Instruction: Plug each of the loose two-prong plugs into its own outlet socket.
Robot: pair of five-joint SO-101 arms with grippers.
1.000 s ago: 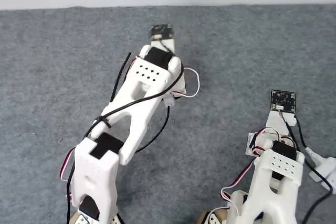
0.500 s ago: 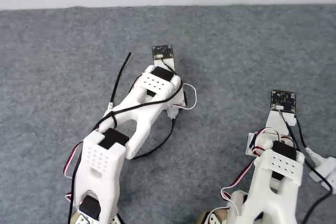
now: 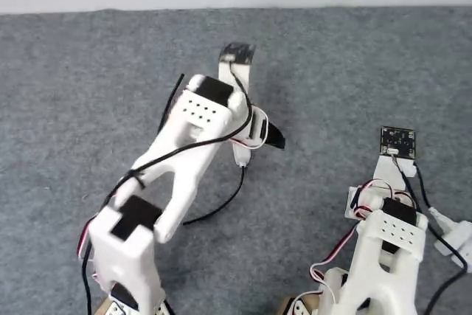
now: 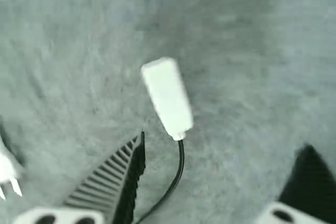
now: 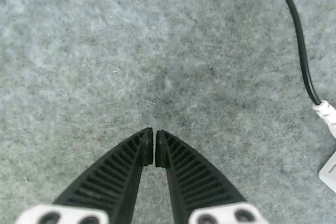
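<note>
A white oblong outlet socket (image 4: 167, 97) on a black cord (image 4: 176, 179) lies on the grey carpet; it has no prongs. My left gripper (image 4: 223, 145) hangs open above it, with the socket nearer one finger (image 4: 128, 174) and touching neither. In the high view the same socket (image 3: 241, 154) lies under the left wrist, and one black finger (image 3: 271, 136) sticks out to the right. A white piece with two metal prongs (image 4: 6, 174) shows at the picture's edge. My right gripper (image 5: 154, 142) is shut on nothing, low over bare carpet.
Beside the right gripper runs a black cord (image 5: 299, 35) ending in a white connector (image 5: 328, 114). A white part on a cord (image 3: 457, 237) lies at the table's right edge. Grey carpet (image 3: 354, 64) covers the table; a pale wall borders the far side.
The left arm pulled back, then swung out again with its wrist turned; one black finger now juts out to the right. The socket stays about where it was. The right arm is unmoved.
</note>
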